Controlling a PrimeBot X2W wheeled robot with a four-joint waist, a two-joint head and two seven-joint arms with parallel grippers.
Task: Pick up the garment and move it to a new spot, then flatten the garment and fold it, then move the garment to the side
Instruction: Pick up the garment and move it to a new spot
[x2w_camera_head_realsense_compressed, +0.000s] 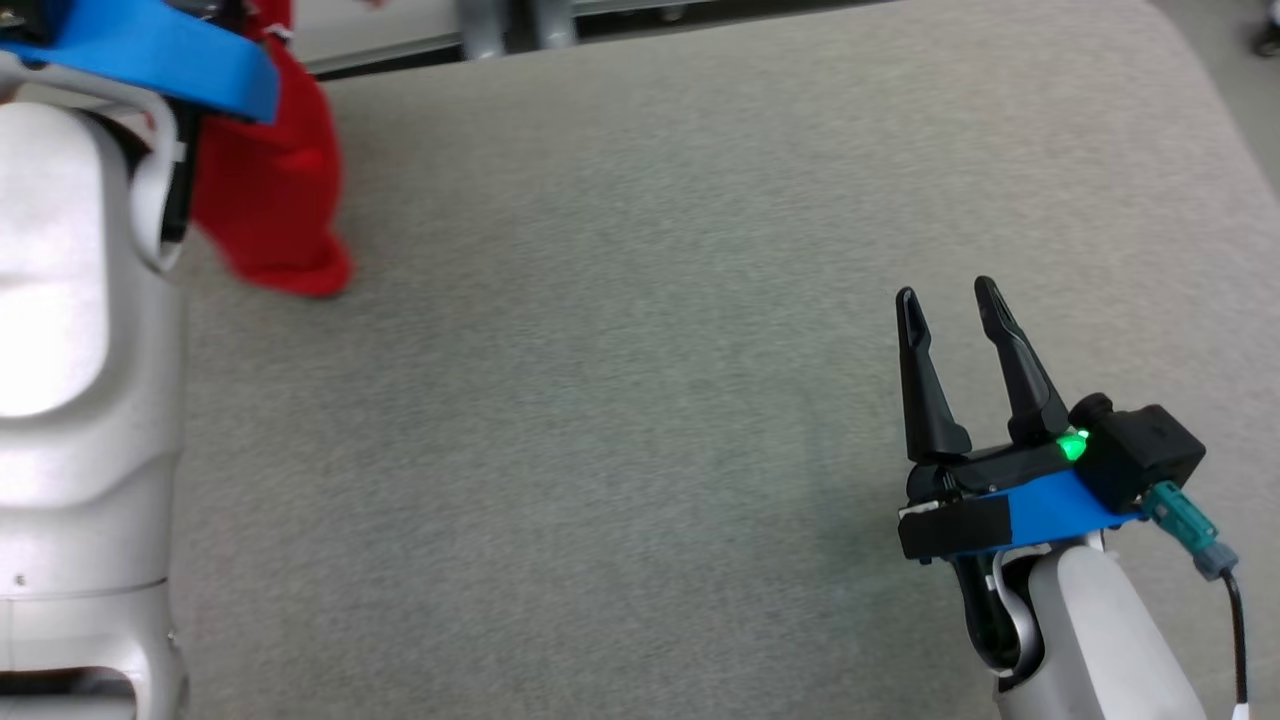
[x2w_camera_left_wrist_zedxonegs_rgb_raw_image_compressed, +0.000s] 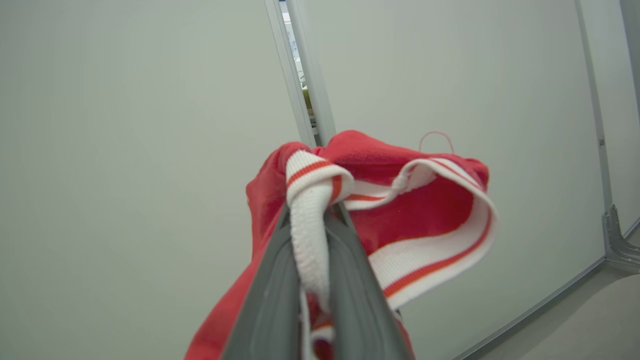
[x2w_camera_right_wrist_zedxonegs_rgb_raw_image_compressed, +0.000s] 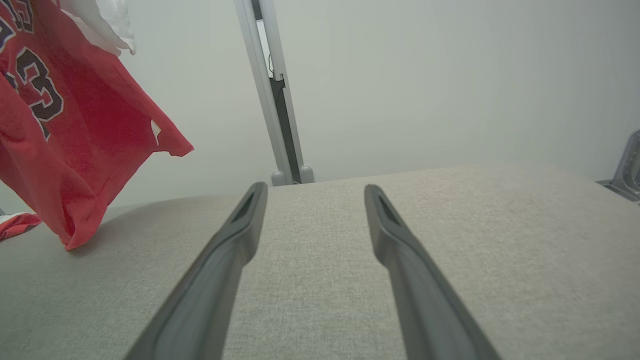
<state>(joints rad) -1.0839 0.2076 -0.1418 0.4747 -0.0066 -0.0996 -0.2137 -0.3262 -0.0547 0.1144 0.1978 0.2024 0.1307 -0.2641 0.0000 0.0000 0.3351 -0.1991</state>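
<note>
Clearly the first step is underway: the red garment (x2w_camera_head_realsense_compressed: 270, 200) is hanging in the air over the table's (x2w_camera_head_realsense_compressed: 640, 400) far left corner, and only its lowest fold seems to be brushing the grey cloth surface. By my reckoning the lift is done and the carry to a new spot is in progress. Nothing is spread out on the table yet, so the flattening, the folding and the final move to the side are all waiting to be done.

The left gripper (x2w_camera_left_wrist_zedxonegs_rgb_raw_image_compressed: 310, 210) is clamping the garment, its two dark fingers (x2w_camera_left_wrist_zedxonegs_rgb_raw_image_compressed: 270, 300) pinching the white ribbed trim (x2w_camera_left_wrist_zedxonegs_rgb_raw_image_compressed: 310, 235) between them while the rest of the red cloth is drooping around and below them. That arm is reaching high above the table's left edge, its pale forearm (x2w_camera_head_realsense_compressed: 70, 300) rising steeply along that side, with the gripper pointing out towards the pale wall panels (x2w_camera_left_wrist_zedxonegs_rgb_raw_image_compressed: 125, 125) beyond the table.

The right gripper (x2w_camera_head_realsense_compressed: 946, 290) is hovering low over the table's near right part, well apart from the garment. Its jaws are standing wide and gripping nothing, and its fingers are pointing across the table towards the far edge. To me it is looking ready to help once the cloth is coming down.
</note>
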